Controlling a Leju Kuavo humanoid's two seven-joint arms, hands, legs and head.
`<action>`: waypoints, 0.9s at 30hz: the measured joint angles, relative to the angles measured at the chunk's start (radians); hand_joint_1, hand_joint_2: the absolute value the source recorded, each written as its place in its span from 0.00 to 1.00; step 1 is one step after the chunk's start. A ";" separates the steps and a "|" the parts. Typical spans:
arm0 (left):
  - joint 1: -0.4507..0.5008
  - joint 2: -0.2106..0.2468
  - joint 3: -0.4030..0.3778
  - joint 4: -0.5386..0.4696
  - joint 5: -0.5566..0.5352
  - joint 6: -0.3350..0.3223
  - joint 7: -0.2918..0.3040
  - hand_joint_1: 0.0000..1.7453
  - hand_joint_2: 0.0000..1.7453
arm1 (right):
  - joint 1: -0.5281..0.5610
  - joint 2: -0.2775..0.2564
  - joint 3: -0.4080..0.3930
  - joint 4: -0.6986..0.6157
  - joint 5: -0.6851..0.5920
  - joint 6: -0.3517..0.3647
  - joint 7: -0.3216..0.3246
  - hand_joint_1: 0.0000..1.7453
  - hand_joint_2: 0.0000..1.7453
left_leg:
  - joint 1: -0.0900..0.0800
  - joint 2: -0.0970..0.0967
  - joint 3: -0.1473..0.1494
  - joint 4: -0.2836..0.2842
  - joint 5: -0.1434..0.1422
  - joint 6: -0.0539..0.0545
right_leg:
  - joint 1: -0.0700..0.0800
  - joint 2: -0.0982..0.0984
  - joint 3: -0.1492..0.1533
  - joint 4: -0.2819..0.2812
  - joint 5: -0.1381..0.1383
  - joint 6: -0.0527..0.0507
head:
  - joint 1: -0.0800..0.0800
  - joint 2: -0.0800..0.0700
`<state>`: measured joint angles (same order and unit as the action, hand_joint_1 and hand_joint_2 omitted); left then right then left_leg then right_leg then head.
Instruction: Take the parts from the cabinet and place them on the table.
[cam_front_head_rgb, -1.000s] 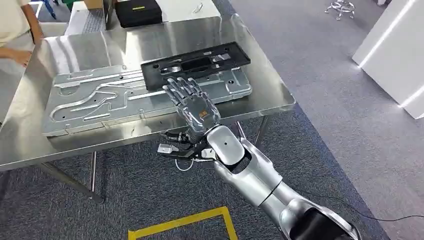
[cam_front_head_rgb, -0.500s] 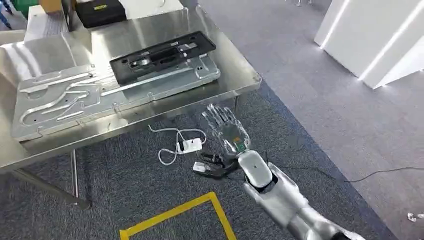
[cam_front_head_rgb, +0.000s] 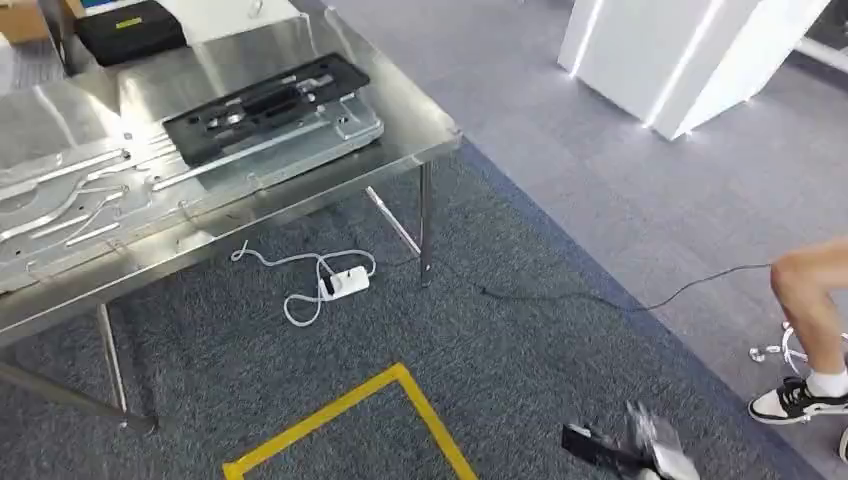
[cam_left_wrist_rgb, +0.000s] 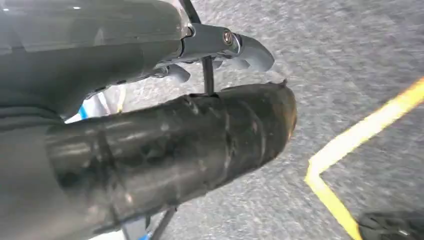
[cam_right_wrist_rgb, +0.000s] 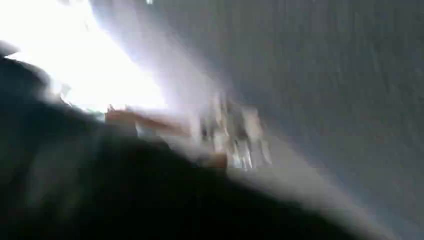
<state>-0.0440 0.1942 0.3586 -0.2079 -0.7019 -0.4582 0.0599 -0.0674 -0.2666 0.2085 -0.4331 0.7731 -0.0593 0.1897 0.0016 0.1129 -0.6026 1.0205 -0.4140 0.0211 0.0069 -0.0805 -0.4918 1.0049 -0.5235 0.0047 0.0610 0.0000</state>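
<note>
A black slotted part (cam_front_head_rgb: 265, 105) lies flat on a large silver machined plate (cam_front_head_rgb: 120, 180), on the steel table (cam_front_head_rgb: 400, 135) at the upper left of the head view. My right hand (cam_front_head_rgb: 640, 452) is a blurred dark and pale shape low at the bottom edge, over the carpet and well away from the table; its fingers cannot be made out. The right wrist view is smeared by motion. In the left wrist view, grey parts of my left hand (cam_left_wrist_rgb: 240, 47) hang above the carpet, with nothing seen in them.
A white power strip (cam_front_head_rgb: 345, 283) with a looped cable lies on the carpet under the table edge. Yellow floor tape (cam_front_head_rgb: 340, 415) marks a corner. A person's leg and sneaker (cam_front_head_rgb: 800, 395) stand at the right. A white cabinet (cam_front_head_rgb: 660, 60) stands at the back right.
The whole view has swung right, so the table sits further left. My right arm has dropped from above the table's front edge down to the bottom edge. A person's leg has come into view.
</note>
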 joint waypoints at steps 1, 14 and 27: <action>-0.008 -0.001 0.000 0.000 -0.001 -0.007 0.006 0.00 0.00 | 0.015 0.025 -0.052 0.052 -0.054 0.070 0.052 0.00 0.00 | 0.000 0.008 0.000 -0.004 0.006 -0.008 | 0.001 0.010 -0.005 -0.004 0.008 -0.009 | 0.003 0.000; -0.070 -0.027 0.000 0.002 -0.020 -0.025 0.073 0.00 0.00 | 0.047 0.310 -0.244 0.226 -0.104 0.344 0.217 0.00 0.00 | -0.005 -0.180 0.165 -0.043 -0.139 0.008 | 0.010 0.171 -0.168 0.014 0.156 -0.030 | 0.001 0.000; -0.114 -0.060 -0.003 0.001 -0.030 -0.023 0.085 0.00 0.00 | 0.035 0.377 -0.308 0.246 -0.147 0.293 0.217 0.00 0.00 | 0.006 -0.018 0.020 -0.017 -0.031 0.006 | -0.040 0.038 -0.047 0.106 0.047 0.046 | 0.003 0.000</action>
<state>-0.1578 0.1343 0.3555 -0.2068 -0.7320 -0.4815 0.1446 -0.0328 0.1106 -0.0992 -0.1869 0.6256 0.2339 0.4067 0.0078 0.0944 -0.5822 1.0035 -0.4447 0.0271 -0.0335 -0.0427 -0.5392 1.1110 -0.4764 0.0505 0.0641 0.0000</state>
